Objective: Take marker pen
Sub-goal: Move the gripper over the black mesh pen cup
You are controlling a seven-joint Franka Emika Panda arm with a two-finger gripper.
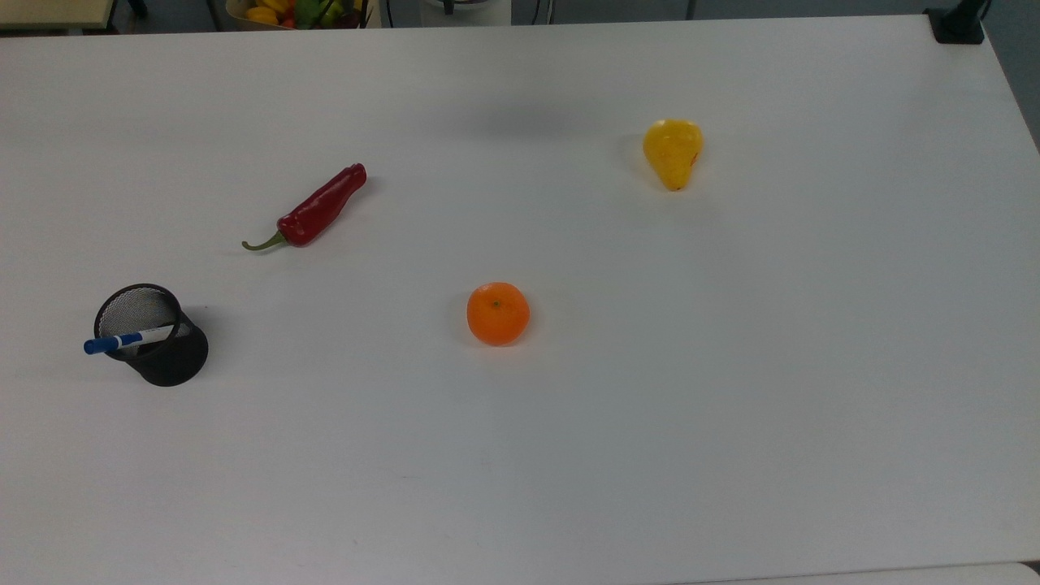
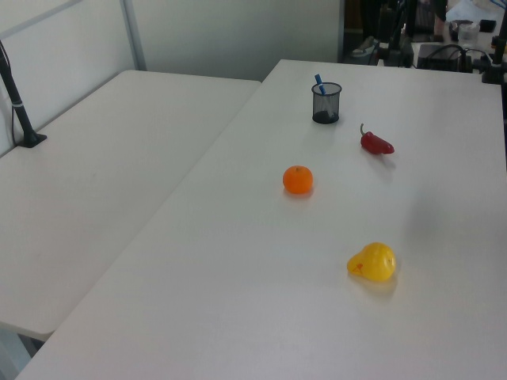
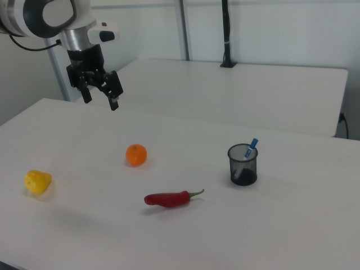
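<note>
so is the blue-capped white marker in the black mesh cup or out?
In: marker leans inside cup, cap end poking over rim.

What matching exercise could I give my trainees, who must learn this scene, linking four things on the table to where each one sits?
Things:
1. marker pen
2. chilli
3. orange
4. pear

Places, in the top view:
A. farthest right
B. near the table's middle
C. leaning in the mesh cup
D. lying up and right of the cup

Pairs: 1-C, 2-D, 3-B, 4-A
</note>
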